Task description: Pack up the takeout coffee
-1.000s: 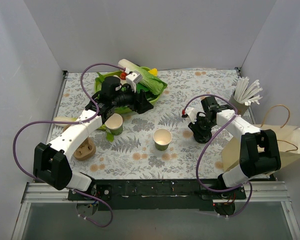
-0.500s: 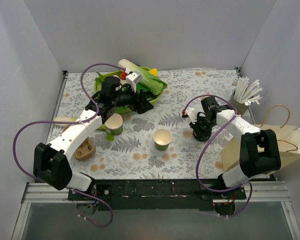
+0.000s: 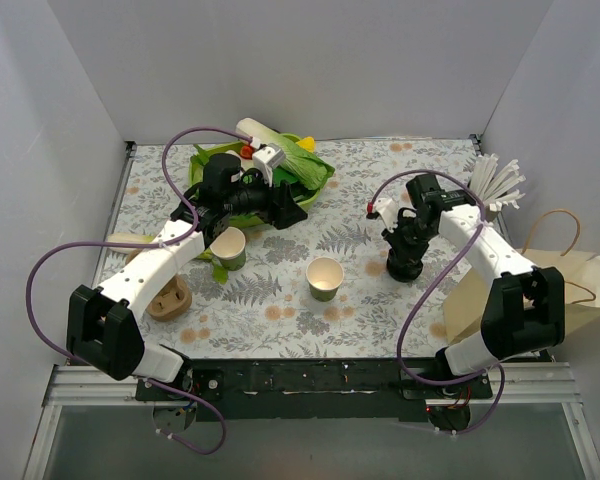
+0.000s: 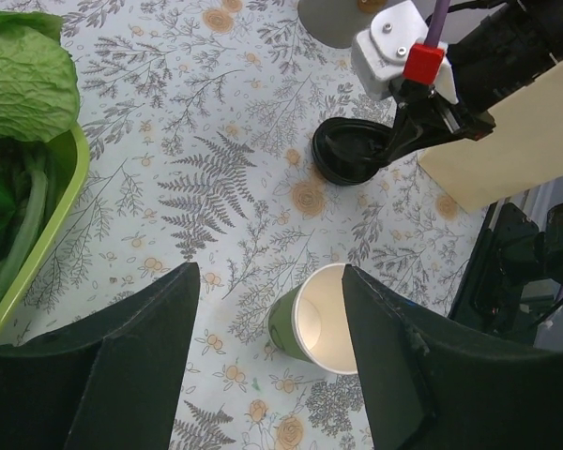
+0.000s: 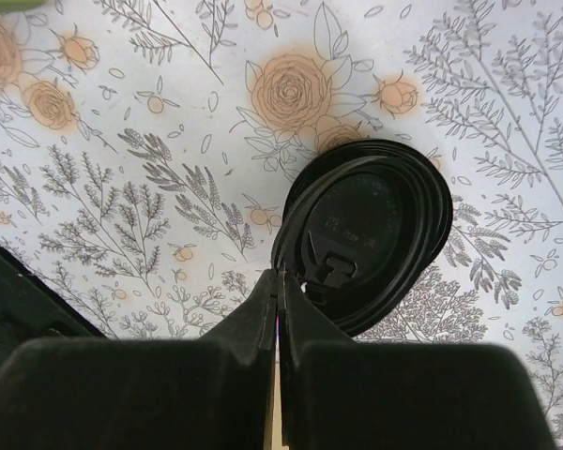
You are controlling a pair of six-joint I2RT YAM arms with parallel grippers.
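Note:
Two green paper cups, cream-white inside, stand open on the floral tablecloth. One (image 3: pixel 228 247) is left of centre, the other (image 3: pixel 325 278) (image 4: pixel 324 319) is in the middle. Neither wears a lid, so I cannot tell which is the takeout coffee. The round black lid (image 3: pixel 404 269) (image 5: pixel 371 230) (image 4: pixel 349 150) is right of the middle cup, tilted. My right gripper (image 3: pixel 403 256) (image 5: pixel 280 278) is shut on its near rim. My left gripper (image 3: pixel 283 205) (image 4: pixel 270 272) hangs open and empty by the basket's front edge, with the middle cup far below between its fingers.
A green basket (image 3: pixel 315 190) (image 4: pixel 47 211) of leafy vegetables sits at the back left. A grey cup of white straws (image 3: pixel 492 190) and a brown paper bag (image 3: pixel 545 285) are at the right. A brown holder (image 3: pixel 168 298) lies near the left edge.
My right gripper has closed onto the lid's rim, and its wrist has risen almost straight up. The left arm and both cups have not moved.

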